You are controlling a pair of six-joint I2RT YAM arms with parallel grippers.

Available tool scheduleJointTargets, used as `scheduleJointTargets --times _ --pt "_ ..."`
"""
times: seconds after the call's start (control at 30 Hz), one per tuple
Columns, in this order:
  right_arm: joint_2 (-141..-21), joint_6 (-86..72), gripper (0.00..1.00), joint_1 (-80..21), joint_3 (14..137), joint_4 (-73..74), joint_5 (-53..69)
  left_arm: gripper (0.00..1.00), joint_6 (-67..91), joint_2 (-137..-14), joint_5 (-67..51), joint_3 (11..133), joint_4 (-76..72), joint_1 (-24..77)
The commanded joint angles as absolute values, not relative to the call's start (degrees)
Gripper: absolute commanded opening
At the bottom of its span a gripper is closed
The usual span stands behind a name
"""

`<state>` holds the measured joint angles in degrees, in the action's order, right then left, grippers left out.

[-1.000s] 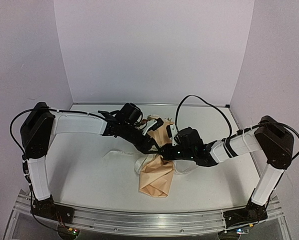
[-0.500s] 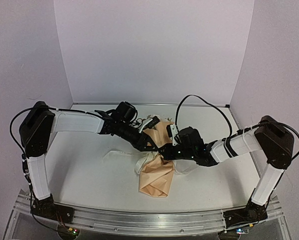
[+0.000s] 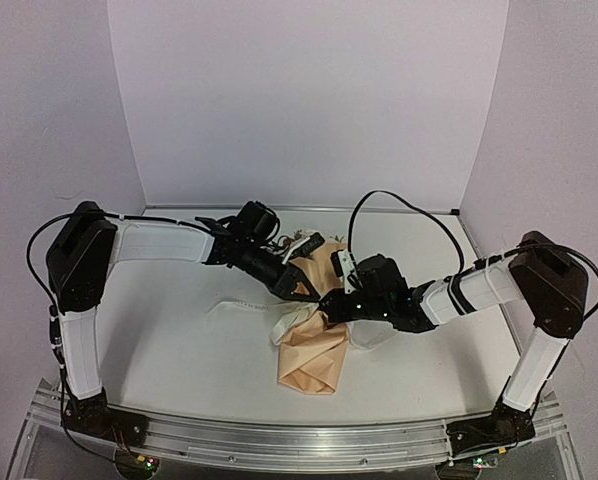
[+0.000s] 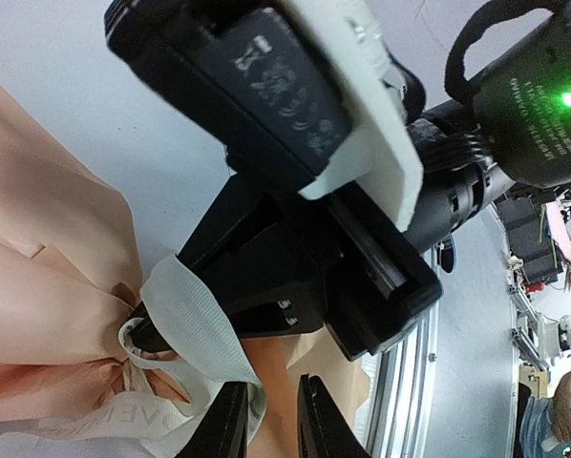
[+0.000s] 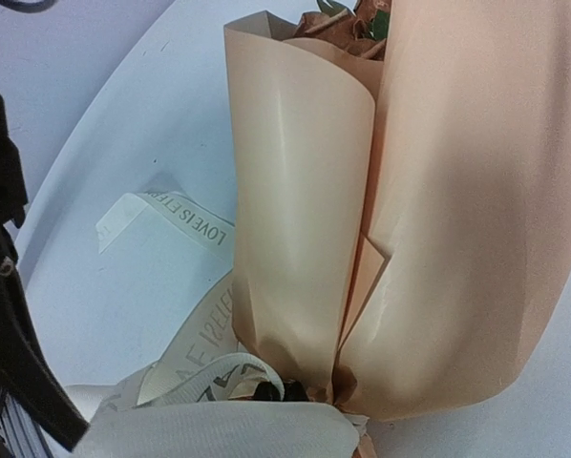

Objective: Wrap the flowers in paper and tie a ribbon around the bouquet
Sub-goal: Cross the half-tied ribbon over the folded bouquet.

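I see the bouquet (image 3: 314, 350) lying mid-table (image 3: 169, 350), flower end toward the back wall. My right gripper (image 4: 147, 329) is clamped tight on the ribbon (image 4: 204, 329) at the paper's pinched waist. My left gripper (image 4: 274, 410) hovers beside that loop, its jaws a narrow slit apart with nothing between them.

so the bouquet (image 3: 314, 352) lay mid table (image 3: 179, 350), flowers (image 3: 301, 243) at the far end, ribbon (image 3: 241, 305) trailing off left. At its waist, the left gripper (image 3: 313, 294) sat on the left side, the right gripper (image 3: 331, 303) on the right.
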<state>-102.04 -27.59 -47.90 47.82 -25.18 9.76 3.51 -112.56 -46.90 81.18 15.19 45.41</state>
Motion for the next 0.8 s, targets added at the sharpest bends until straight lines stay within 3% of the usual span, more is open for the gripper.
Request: scheduleJointTargets --times 0.0,0.27,0.43,0.77 --pt "-100.52 -26.34 0.0 -47.7 49.44 -25.37 10.11 0.2 3.68 -115.5 -50.13 84.05 16.94 45.18" --pt "-99.43 -26.1 0.0 -47.7 49.04 -25.4 10.51 0.19 4.0 -117.84 -48.04 84.92 18.32 45.18" --pt "-98.01 -25.71 0.08 -47.64 47.92 -25.37 10.64 0.19 5.07 -118.05 -44.81 85.21 18.0 45.18" --pt "-95.5 -26.07 0.14 -47.67 45.64 -25.39 11.31 0.2 5.93 -118.65 -43.15 85.87 18.12 45.18"
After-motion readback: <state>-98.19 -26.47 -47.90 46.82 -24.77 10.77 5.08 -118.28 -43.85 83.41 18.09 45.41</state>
